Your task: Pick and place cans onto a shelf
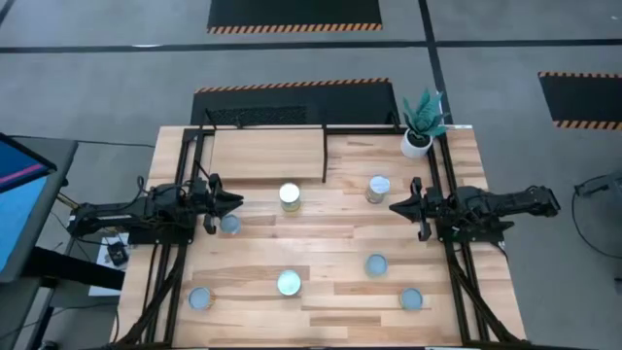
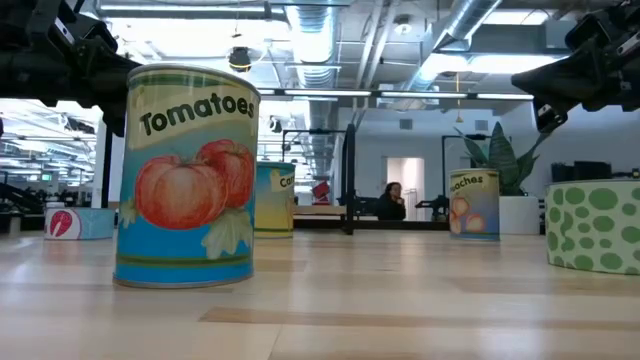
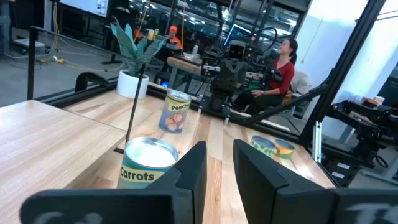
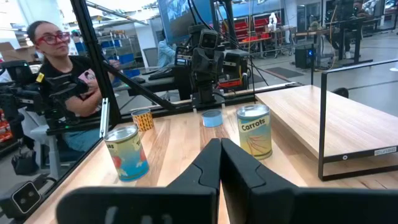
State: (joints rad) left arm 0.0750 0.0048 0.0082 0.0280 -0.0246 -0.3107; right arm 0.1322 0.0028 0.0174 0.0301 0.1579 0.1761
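Cans (image 1: 290, 196) scattered on tabletop (image 1: 321, 292), shelf (image 1: 262, 154) bare; left gripper (image 1: 236, 202) fingers slightly parted, right gripper (image 1: 394, 206) fingers closed, both empty.

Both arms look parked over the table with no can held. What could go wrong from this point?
The left gripper sits almost over a low can; descending carelessly could knock it. The Carrots can stands close to the shelf edge and its black rail, so lifting it could clip the frame.

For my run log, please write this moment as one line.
cans: seven on table, none on shelf | left gripper: slightly open, empty, above table | right gripper: shut, empty
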